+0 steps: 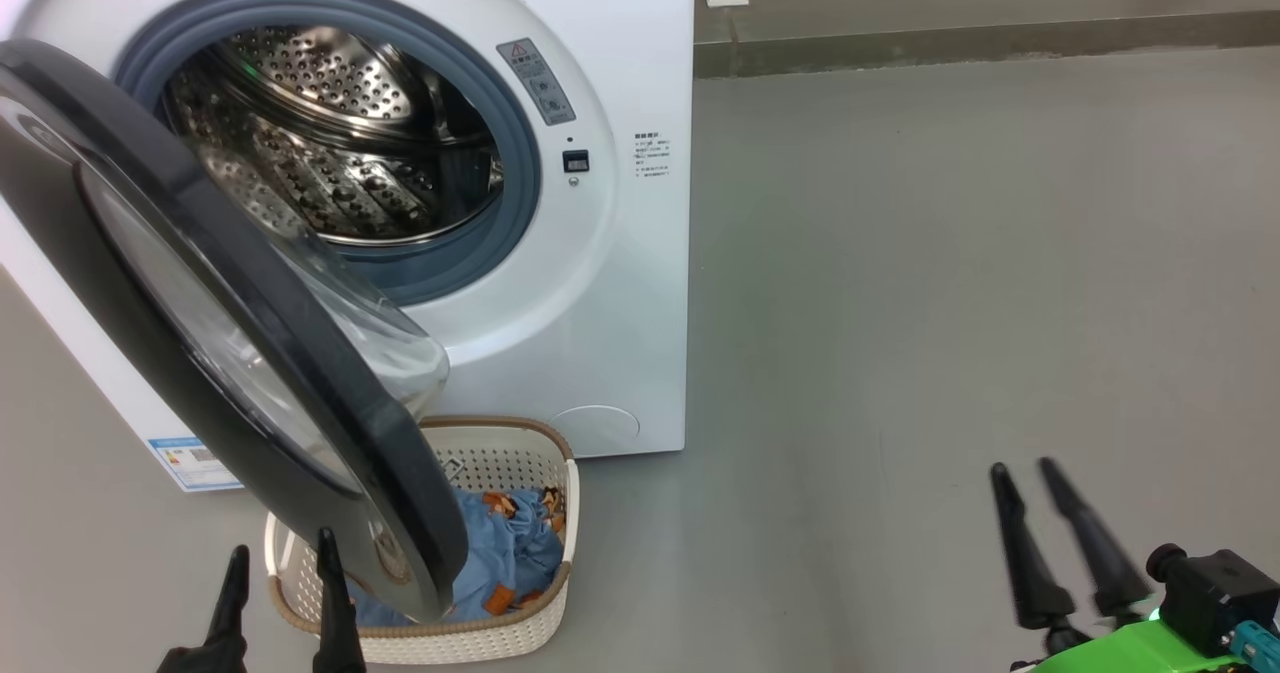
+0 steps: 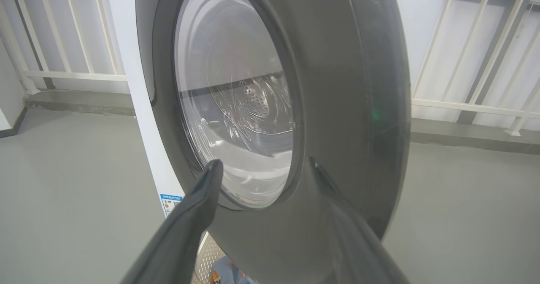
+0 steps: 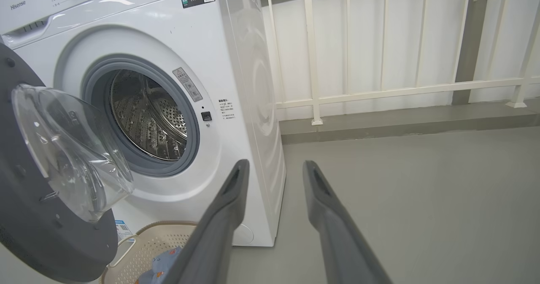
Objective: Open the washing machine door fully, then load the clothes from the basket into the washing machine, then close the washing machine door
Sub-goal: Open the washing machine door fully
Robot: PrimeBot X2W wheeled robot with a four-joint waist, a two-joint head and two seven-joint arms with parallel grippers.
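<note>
While the washing machine door [image 1: 230, 353] seems only part-open, the clothes [image 1: 508, 553] lie unloaded in the basket [image 1: 497, 643] beneath it; left gripper [image 1: 282, 545] spread wide, empty; right gripper [image 1: 1024, 468] slightly parted, empty.

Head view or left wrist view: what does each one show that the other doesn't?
Head view extras: the grey gasket around the open drum mouth, the warning sticker beside it, and the open right end effector. Left wrist view extras: the railing's white bars, and the washing machine door seen close up, drum holes showing through its glass. Both: that door, the open left end effector near it, the basket with the blue clothes, and the blue label sticker.
</note>
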